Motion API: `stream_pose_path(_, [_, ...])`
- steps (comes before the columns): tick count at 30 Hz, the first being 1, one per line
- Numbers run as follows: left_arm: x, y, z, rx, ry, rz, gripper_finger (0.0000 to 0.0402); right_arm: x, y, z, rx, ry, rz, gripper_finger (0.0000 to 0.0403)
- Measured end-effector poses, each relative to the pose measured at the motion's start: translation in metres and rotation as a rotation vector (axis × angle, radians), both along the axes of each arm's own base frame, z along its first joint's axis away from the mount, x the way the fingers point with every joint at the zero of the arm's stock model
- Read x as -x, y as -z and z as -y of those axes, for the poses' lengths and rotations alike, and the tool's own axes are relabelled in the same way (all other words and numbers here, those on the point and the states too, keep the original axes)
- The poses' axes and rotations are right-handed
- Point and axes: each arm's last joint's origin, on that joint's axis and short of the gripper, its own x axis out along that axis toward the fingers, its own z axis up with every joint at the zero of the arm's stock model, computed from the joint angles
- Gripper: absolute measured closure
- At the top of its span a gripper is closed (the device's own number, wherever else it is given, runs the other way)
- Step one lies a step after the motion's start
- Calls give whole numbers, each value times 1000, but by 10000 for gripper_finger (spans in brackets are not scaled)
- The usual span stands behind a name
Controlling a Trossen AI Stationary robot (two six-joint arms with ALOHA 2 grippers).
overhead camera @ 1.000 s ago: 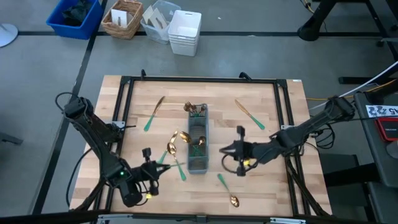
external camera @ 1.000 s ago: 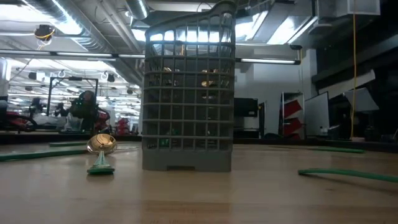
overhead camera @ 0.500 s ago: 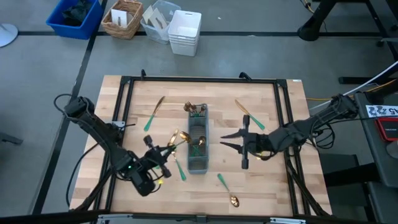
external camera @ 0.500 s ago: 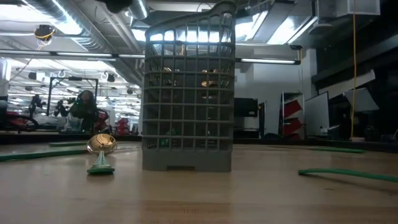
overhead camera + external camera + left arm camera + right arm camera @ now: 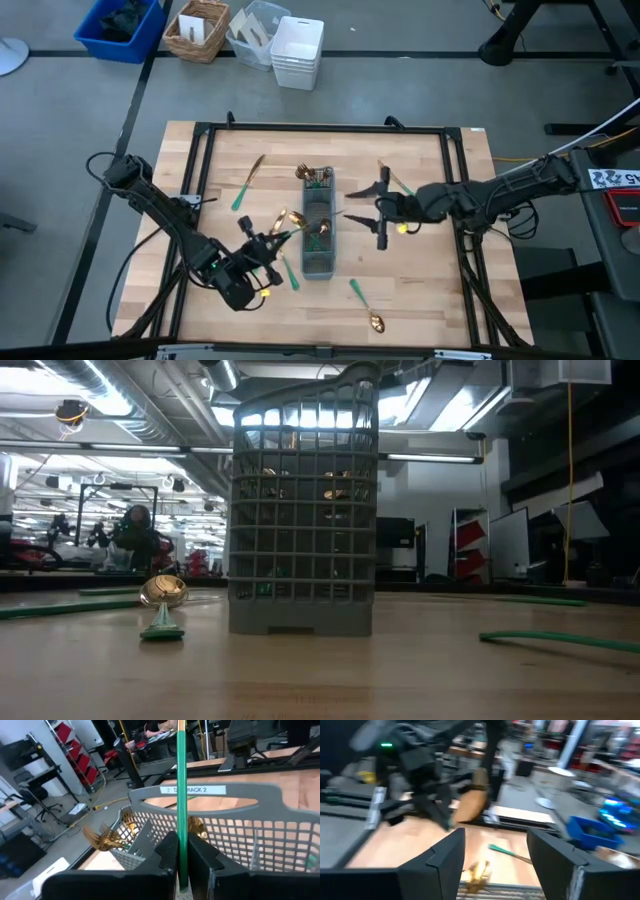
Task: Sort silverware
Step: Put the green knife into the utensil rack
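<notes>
The grey caddy (image 5: 318, 235) stands mid-table with gold heads of silverware (image 5: 318, 178) in it. My left gripper (image 5: 264, 243) hovers just left of the caddy, shut on a green-handled piece of silverware (image 5: 181, 780) that points at the caddy (image 5: 225, 820). Its gold head (image 5: 472, 802) shows blurred in the right wrist view. My right gripper (image 5: 368, 212) hangs open just right of the caddy, with nothing between its fingers (image 5: 440, 865). Loose pieces rest flat on the table: one at far left (image 5: 247, 182), one at far right (image 5: 400, 183), a spoon near the front (image 5: 365, 305). My left gripper pinches the slim green handle (image 5: 181, 840) between its two fingers, toward the handle's free end. The handle lies along the fingers and runs out past their tips toward the caddy. The piece is lifted clear of the table, its gold head foremost.
A black frame (image 5: 320, 130) borders the wooden table. Another green-handled spoon (image 5: 289, 270) lies left of the caddy, under my left gripper. Off the table's far side stand a blue bin (image 5: 120, 28), a basket (image 5: 197, 30) and white containers (image 5: 297, 50).
My left gripper has carried its piece from the near edge up and toward the caddy, still shut. My right gripper has opened wide and moved from the caddy's near right side toward the far edge.
</notes>
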Motion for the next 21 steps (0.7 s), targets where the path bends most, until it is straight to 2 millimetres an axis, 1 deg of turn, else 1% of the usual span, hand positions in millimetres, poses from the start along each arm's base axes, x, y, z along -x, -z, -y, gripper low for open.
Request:
stream_pose_path(3, [-2, -1, 1, 12, 19, -4, 388, -1, -1, 3, -14, -71, 3, 191])
stream_pose_path(10, [-7, -3, 0, 39, 31, 6, 389, -3, -2, 3, -30, -152, 20, 193])
stream_pose_path(21, [-18, -6, -10, 68, 37, 1, 389, -3, -5, 2, -35, -157, 45, 194])
